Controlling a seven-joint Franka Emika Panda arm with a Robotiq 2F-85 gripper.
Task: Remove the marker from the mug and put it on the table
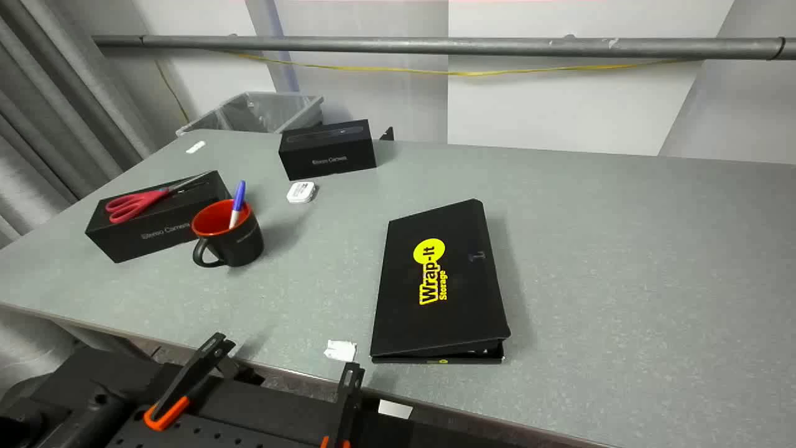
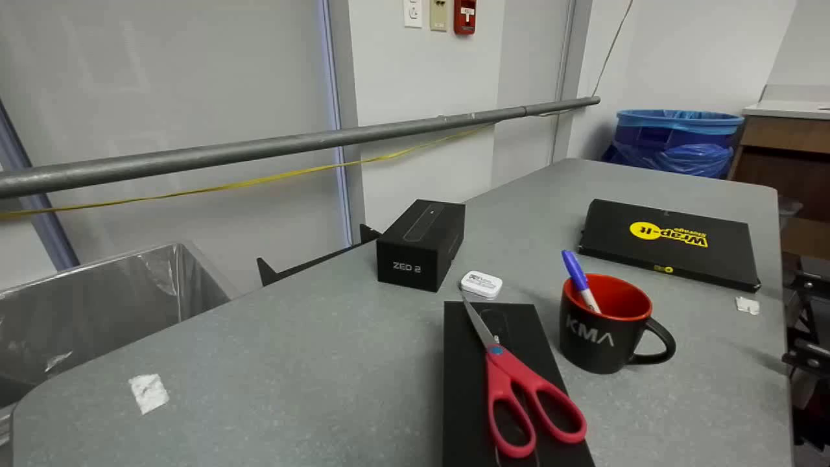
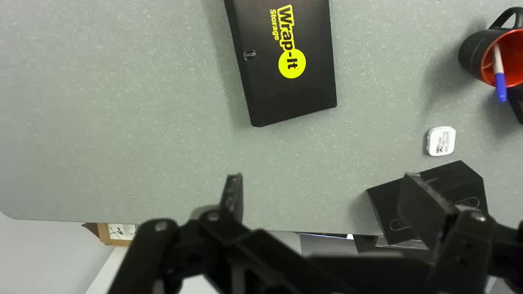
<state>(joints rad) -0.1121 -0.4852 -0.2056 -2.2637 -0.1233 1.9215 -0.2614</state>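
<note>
Hand point(image 3: 323, 177) spread wide, marker point(image 2: 581, 282) leaning in mug point(image 2: 600, 338), scissors point(image 2: 504, 363) atop camera box point(image 2: 467, 383) just beside, white case point(image 2: 481, 284) near

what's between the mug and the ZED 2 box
A small white case lies between the mug and the ZED 2 box in both exterior views.

In the wrist view, the Robotiq gripper point(image 3: 322, 188) stood at the bottom of the frame, its two black fingers point(image 3: 234, 196) pointing upward and set wide apart.
</note>
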